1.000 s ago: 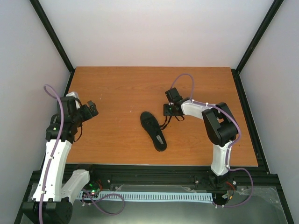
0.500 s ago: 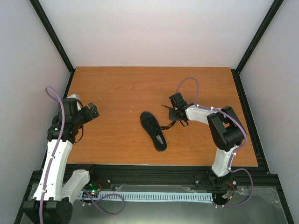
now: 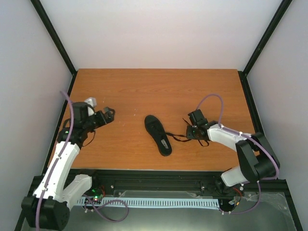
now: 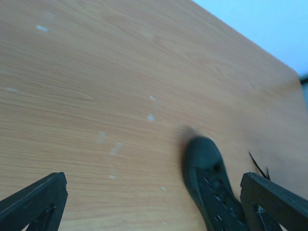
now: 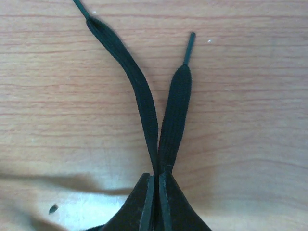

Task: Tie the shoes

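The small black shoe (image 3: 158, 134) sits upright in the middle of the table, toe toward the back; its toe (image 4: 204, 161) shows low in the left wrist view. Thin black laces (image 3: 177, 138) run from the shoe rightward to my right gripper (image 3: 192, 133), which is shut on both flat lace ends (image 5: 163, 125); they fan out from the closed fingertips (image 5: 157, 179). My left gripper (image 3: 109, 115) hovers open left of the shoe, with its fingers (image 4: 36, 202) spread wide at the bottom corners of its wrist view.
The orange-brown wooden table (image 3: 144, 91) is framed by black rails and pale walls. Purple cables loop over both arms. A black rail and a pale blue strip run along the near edge (image 3: 159, 202).
My right gripper closed on the laces and pulled them right and toward the near edge, away from the shoe. My left arm swung rightward, closer to the shoe.
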`<state>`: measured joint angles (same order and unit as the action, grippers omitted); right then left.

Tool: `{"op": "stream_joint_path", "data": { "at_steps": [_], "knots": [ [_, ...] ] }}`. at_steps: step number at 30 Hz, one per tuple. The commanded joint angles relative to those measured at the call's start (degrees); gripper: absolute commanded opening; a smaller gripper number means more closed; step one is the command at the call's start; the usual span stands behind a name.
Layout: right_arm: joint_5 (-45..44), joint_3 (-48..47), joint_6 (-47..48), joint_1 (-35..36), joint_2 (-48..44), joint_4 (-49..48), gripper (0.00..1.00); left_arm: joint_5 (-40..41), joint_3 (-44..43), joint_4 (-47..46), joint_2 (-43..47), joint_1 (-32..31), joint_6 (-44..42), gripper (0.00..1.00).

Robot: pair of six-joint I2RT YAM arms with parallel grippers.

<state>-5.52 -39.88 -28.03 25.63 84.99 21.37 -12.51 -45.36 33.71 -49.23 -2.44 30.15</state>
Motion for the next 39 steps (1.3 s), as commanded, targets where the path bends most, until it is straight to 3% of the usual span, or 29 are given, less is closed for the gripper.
{"op": "stream_joint_path", "data": {
  "at_steps": [1,4,9,11,13,18,23,28,33,36,38,39],
  "knots": [
    [-2.14,0.74,-2.22,-0.23,-6.62,1.58,0.07,-3.63,1.15,-10.52,-4.22,-12.44,2.52,1.00],
    [-2.32,-0.25,-1.95,-0.23,-10.50,1.83,0.13,-4.71,1.32,-15.74,-8.62,-19.97,1.97,1.00],
    [-0.80,-0.90,-2.45,-0.17,-15.09,1.28,0.14,-6.80,0.81,-23.53,-14.66,-26.87,-3.28,1.00],
    [-0.81,0.34,-2.64,-0.16,-16.17,0.37,0.22,-9.58,-0.17,-25.76,-18.37,-28.24,-4.47,0.98],
    [-1.40,0.93,-3.03,-0.22,-15.00,0.56,0.32,-10.24,-2.11,-25.93,-23.38,-30.91,-5.91,0.93],
    [0.06,-1.13,-0.28,-0.23,-8.79,-1.39,0.35,-3.93,-9.37,-21.26,-32.98,-40.13,-11.40,0.81],
    [-1.12,-6.89,3.51,-0.23,-0.62,-0.86,0.32,-1.95,-9.32,-22.53,-35.27,-42.21,-8.90,0.81],
    [-1.56,-9.71,5.27,-0.44,7.39,-1.51,0.30,3.07,-6.41,-23.38,-33.96,-42.21,-4.36,0.91],
    [-2.45,-10.68,5.13,-1.23,11.53,-2.84,0.28,7.79,-3.90,-22.23,-31.16,-42.21,-1.90,0.92],
    [-3.04,-10.70,4.68,-1.45,12.88,-3.26,0.20,8.56,-2.93,-21.90,-28.91,-42.21,-1.47,0.93],
    [-2.87,-10.51,4.41,-1.67,12.86,-3.24,0.05,9.09,-2.92,-21.29,-27.76,-42.21,-1.72,0.93],
    [-2.81,-10.34,4.33,-1.71,12.16,-3.11,0.03,9.47,-3.21,-20.75,-27.22,-42.21,-2.04,0.93]
  ]
}}
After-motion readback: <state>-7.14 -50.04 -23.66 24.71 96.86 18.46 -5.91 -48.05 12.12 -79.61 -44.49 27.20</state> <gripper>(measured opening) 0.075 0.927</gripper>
